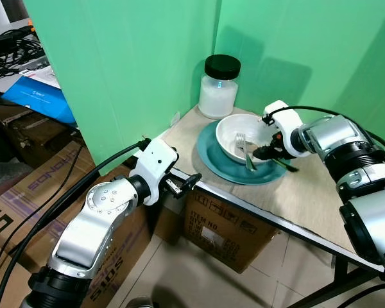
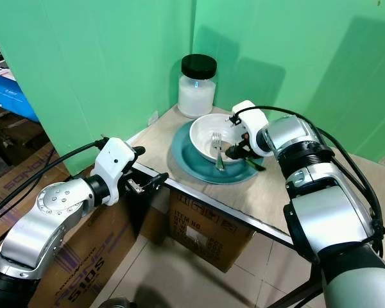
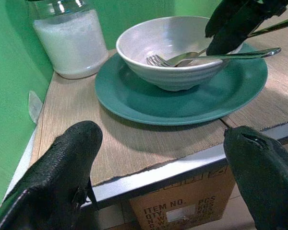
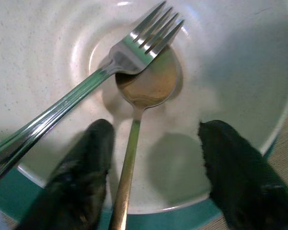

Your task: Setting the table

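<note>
A white bowl (image 1: 242,138) sits on a teal plate (image 1: 212,160) near the table's (image 1: 308,199) back corner, just in front of a black-lidded jar (image 1: 219,86), with a fork (image 4: 110,67) and a spoon (image 4: 144,91) lying crossed inside the bowl. The right end effector (image 4: 153,167) hovers over the bowl's near rim, its 2 fingers spread wide on either side of the spoon's handle without gripping it. The left end effector (image 3: 158,182) waits just off the table's front edge, fingers wide apart and holding nothing.
</note>
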`<state>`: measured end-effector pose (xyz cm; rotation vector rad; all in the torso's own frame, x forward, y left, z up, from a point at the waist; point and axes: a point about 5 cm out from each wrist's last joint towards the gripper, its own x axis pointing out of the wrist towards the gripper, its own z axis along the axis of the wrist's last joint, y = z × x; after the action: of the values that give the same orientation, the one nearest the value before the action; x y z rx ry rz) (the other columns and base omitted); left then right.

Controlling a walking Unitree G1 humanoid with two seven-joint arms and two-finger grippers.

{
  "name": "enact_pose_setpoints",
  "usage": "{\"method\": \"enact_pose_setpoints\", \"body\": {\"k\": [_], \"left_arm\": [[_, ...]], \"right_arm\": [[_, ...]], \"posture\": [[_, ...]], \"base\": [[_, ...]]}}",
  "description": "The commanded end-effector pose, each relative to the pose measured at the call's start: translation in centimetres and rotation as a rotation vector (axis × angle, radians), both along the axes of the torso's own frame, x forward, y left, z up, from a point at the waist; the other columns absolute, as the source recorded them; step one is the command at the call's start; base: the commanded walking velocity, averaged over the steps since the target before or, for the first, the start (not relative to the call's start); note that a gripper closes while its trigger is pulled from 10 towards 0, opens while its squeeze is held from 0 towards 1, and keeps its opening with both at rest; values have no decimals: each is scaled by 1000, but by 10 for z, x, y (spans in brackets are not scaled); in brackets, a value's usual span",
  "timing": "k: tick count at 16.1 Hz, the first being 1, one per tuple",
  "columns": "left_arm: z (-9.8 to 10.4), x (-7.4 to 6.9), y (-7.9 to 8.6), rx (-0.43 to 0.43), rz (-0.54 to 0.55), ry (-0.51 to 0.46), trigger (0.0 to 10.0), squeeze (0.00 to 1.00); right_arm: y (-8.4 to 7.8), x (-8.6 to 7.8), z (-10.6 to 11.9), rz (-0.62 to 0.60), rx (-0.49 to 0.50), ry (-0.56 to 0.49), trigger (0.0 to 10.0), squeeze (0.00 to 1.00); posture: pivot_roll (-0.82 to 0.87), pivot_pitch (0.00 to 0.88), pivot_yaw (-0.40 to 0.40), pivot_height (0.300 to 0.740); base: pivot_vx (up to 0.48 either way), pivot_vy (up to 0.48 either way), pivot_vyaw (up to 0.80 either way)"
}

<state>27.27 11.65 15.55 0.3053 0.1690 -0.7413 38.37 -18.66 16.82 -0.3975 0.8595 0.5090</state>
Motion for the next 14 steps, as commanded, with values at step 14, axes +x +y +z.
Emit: {"method": "enact_pose_setpoints", "body": {"k": [14], "left_arm": [[0, -5, -2, 5, -14, -4, 10000, 0]], "right_arm": [[6, 5, 4, 29, -19, -13, 0, 0]], "posture": [[75, 0, -88, 740]], "base": [[0, 0, 0]]}}
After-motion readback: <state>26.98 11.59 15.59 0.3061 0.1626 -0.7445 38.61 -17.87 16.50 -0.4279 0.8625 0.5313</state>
